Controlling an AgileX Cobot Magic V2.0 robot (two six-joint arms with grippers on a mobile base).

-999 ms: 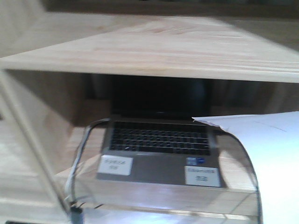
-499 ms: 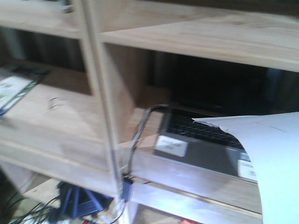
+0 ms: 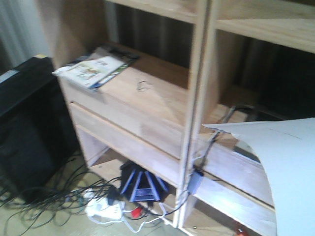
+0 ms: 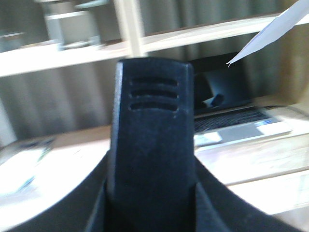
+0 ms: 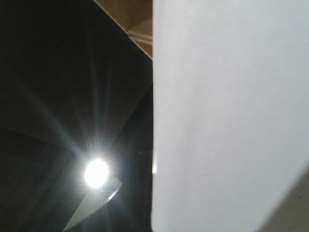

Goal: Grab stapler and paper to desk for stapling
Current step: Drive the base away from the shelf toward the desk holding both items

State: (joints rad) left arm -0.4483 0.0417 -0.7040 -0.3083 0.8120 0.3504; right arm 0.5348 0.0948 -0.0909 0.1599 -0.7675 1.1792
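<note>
Paper droops in mid-air right of the shelf upright, seemingly carried toward the desk; whether either gripper pinches cannot be told.

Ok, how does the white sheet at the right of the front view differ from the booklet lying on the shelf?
The paper is plain white, while the booklet has a colourful printed cover. The paper is up in the air and curves downward, while the booklet lies flat on the shelf unit. The paper looks like a single sheet, and the booklet looks thicker. Both are rectangular.
</note>
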